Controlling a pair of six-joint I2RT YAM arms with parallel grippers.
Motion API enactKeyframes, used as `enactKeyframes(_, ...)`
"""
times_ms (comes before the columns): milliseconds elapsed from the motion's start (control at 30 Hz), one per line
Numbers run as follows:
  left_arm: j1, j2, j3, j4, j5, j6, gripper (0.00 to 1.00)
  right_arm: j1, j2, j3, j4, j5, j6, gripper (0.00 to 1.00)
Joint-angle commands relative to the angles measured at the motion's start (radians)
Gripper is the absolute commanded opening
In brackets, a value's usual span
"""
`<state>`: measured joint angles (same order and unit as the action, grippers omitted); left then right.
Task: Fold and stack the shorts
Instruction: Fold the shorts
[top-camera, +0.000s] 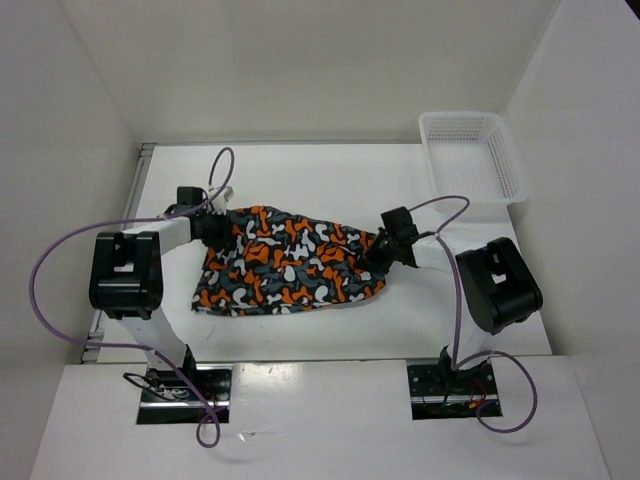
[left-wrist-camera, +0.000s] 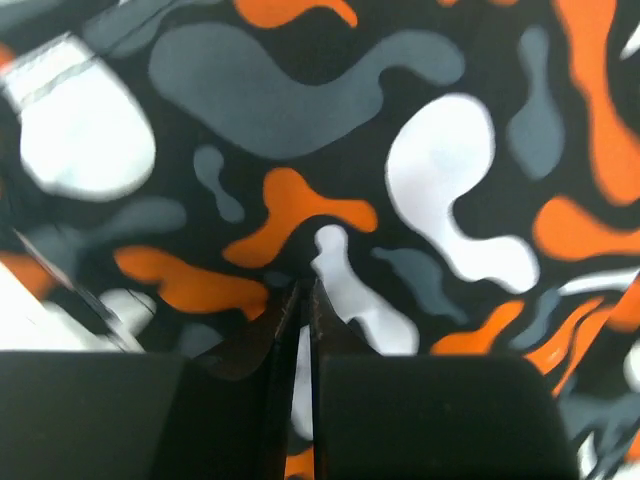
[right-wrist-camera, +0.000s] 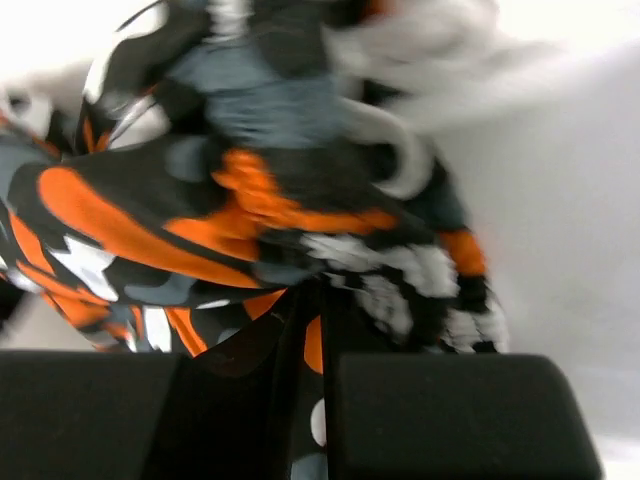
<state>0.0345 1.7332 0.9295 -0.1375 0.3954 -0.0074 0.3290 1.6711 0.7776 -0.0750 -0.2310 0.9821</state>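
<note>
Shorts (top-camera: 285, 265) clamped in both closed hands, left hand (top-camera: 215, 228) far from basket (top-camera: 505, 160), right hand (top-camera: 378, 255) nearer it; thin pinches may slip if arms pull unevenly.

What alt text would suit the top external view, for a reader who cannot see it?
Camouflage shorts lie spread across a white table, with the left gripper pinching their left end and the right gripper pinching their right end. A white mesh basket sits at the far right corner.
</note>
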Motion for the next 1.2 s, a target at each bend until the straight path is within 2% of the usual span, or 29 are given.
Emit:
enactKeyframes(0,-0.001,0.051,0.097,0.035,-0.024,0.007,0.13,0.091,-0.113,-0.011,-0.054,0.074,0.047,0.15)
enactKeyframes(67,-0.001,0.060,0.164,0.026,-0.024,0.007,0.15,0.091,-0.204,-0.011,-0.078,0.117,0.047,0.18)
enactKeyframes(133,-0.001,0.033,0.201,0.013,-0.024,0.007,0.20,0.091,-0.368,-0.021,-0.106,0.214,0.047,0.52)
enactKeyframes(200,-0.001,0.005,0.236,-0.013,-0.024,0.007,0.37,0.071,-0.459,-0.021,-0.143,0.280,0.014,0.88)
enactKeyframes(267,-0.001,-0.053,0.236,-0.025,0.003,0.007,0.55,0.023,-0.508,-0.006,-0.173,0.280,-0.040,0.94)
enactKeyframes(300,-0.001,-0.096,0.236,-0.042,0.003,0.007,0.73,0.007,-0.508,-0.006,-0.215,0.248,-0.055,0.94)
enactKeyframes(367,-0.001,-0.132,0.236,-0.082,0.014,0.007,0.82,-0.016,-0.489,-0.006,-0.224,0.194,-0.097,0.94)
enactKeyframes(400,-0.001,-0.161,0.223,-0.097,0.023,0.007,0.82,-0.027,-0.476,-0.024,-0.224,0.167,-0.106,0.91)
enactKeyframes(433,-0.001,-0.175,0.191,-0.121,0.036,0.007,0.78,-0.027,-0.464,-0.035,-0.224,0.121,-0.118,0.83)
enactKeyframes(467,-0.001,-0.187,0.166,-0.131,0.045,0.007,0.74,-0.027,-0.435,-0.035,-0.224,0.108,-0.118,0.81)
enactKeyframes(533,-0.001,-0.230,0.109,-0.143,0.059,0.007,0.66,-0.027,-0.406,-0.047,-0.213,0.087,-0.128,0.81)
enactKeyframes(633,0.008,-0.287,0.003,-0.162,0.028,0.007,0.66,-0.027,-0.370,-0.069,-0.213,0.087,-0.128,0.85)
enactKeyframes(733,0.008,-0.296,-0.078,-0.162,0.004,0.007,0.68,-0.027,-0.324,-0.104,-0.180,0.067,-0.128,0.85)
enactKeyframes(833,0.008,-0.285,-0.156,-0.094,0.003,0.007,0.68,-0.027,-0.252,-0.133,-0.111,0.039,-0.128,0.84)
enactKeyframes(1033,0.008,-0.215,-0.167,-0.060,-0.044,0.007,0.64,-0.018,-0.154,-0.146,0.015,0.009,-0.128,0.62)
enactKeyframes(1067,0.008,-0.199,-0.167,-0.060,-0.044,0.007,0.64,-0.018,-0.142,-0.146,0.027,-0.002,-0.128,0.53)
enactKeyframes(1167,0.008,-0.190,-0.167,-0.051,-0.044,0.007,0.64,0.002,-0.088,-0.097,0.038,-0.002,-0.119,0.38)
